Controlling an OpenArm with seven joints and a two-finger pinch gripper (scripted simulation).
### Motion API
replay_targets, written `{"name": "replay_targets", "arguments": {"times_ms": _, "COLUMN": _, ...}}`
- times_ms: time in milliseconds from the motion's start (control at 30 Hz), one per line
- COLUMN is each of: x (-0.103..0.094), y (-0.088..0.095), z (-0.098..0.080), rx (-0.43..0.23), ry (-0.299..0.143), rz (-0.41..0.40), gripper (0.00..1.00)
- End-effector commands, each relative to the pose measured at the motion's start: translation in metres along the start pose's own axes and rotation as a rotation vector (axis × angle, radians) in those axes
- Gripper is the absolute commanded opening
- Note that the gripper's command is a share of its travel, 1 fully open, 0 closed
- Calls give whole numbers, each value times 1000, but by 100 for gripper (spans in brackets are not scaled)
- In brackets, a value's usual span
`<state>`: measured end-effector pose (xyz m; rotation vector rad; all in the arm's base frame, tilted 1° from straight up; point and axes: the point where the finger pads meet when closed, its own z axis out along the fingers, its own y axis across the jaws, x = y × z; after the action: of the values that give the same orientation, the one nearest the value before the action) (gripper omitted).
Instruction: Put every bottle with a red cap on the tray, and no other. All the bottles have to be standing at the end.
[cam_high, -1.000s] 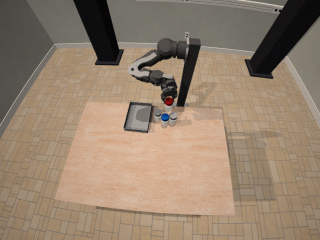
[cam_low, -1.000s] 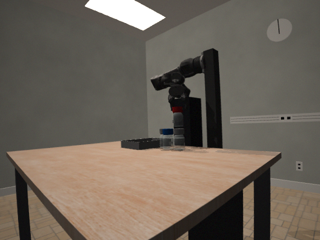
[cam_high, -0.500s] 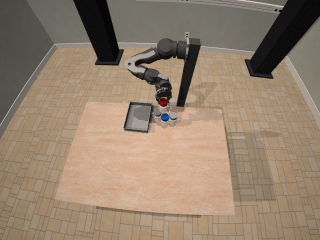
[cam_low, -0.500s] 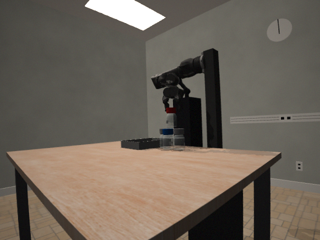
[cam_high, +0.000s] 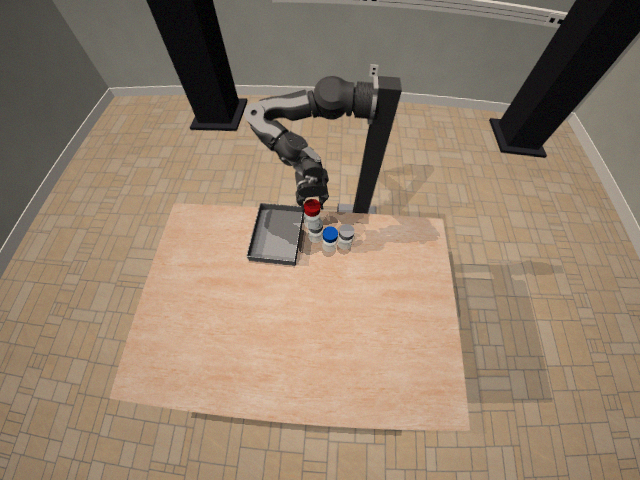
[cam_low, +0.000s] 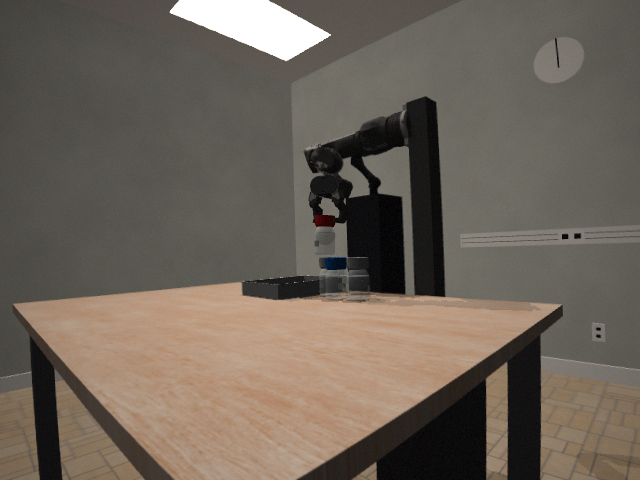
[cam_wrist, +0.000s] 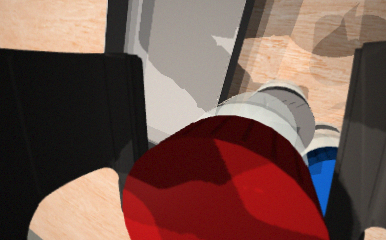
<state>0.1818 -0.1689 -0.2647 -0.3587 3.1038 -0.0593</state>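
My gripper (cam_low: 324, 217) is shut on the red-capped bottle (cam_low: 324, 235), holding it by the cap, upright, in the air above the other bottles. It shows in the top view (cam_high: 311, 209) and fills the wrist view (cam_wrist: 225, 185). The dark grey tray (cam_high: 276, 234) lies on the table just left of the held bottle and is empty. It also shows in the exterior view (cam_low: 281, 285) and in the wrist view (cam_wrist: 185, 60). A blue-capped bottle (cam_high: 329, 238) and a grey-capped bottle (cam_high: 345, 235) stand on the table to the right of the tray. Another grey-capped bottle (cam_high: 315, 230) stands under the held one.
The arm's black mounting post (cam_high: 376, 144) rises at the table's far edge, just right of the bottles. Two black pillars (cam_high: 196, 56) stand on the floor behind the table.
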Motion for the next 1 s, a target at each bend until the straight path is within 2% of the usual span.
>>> {"name": "replay_targets", "arguments": {"times_ms": 0, "x": -2, "y": -7, "z": 0, "rx": -36, "ry": 14, "rz": -44, "gripper": 0}}
{"name": "replay_targets", "arguments": {"times_ms": 67, "x": -2, "y": -7, "z": 0, "rx": -36, "ry": 14, "rz": -44, "gripper": 0}}
{"name": "replay_targets", "arguments": {"times_ms": 100, "x": -1, "y": -8, "z": 0, "rx": -1, "ry": -7, "rz": 6, "gripper": 0}}
{"name": "replay_targets", "arguments": {"times_ms": 400, "x": -5, "y": -40, "z": 1, "rx": -29, "ry": 11, "rz": -40, "gripper": 0}}
{"name": "replay_targets", "arguments": {"times_ms": 633, "x": -5, "y": -40, "z": 1, "rx": -29, "ry": 11, "rz": -40, "gripper": 0}}
{"name": "replay_targets", "arguments": {"times_ms": 667, "x": -6, "y": -41, "z": 1, "rx": 43, "ry": -80, "rz": 60, "gripper": 0}}
{"name": "replay_targets", "arguments": {"times_ms": 967, "x": -5, "y": -40, "z": 1, "rx": -29, "ry": 12, "rz": -40, "gripper": 0}}
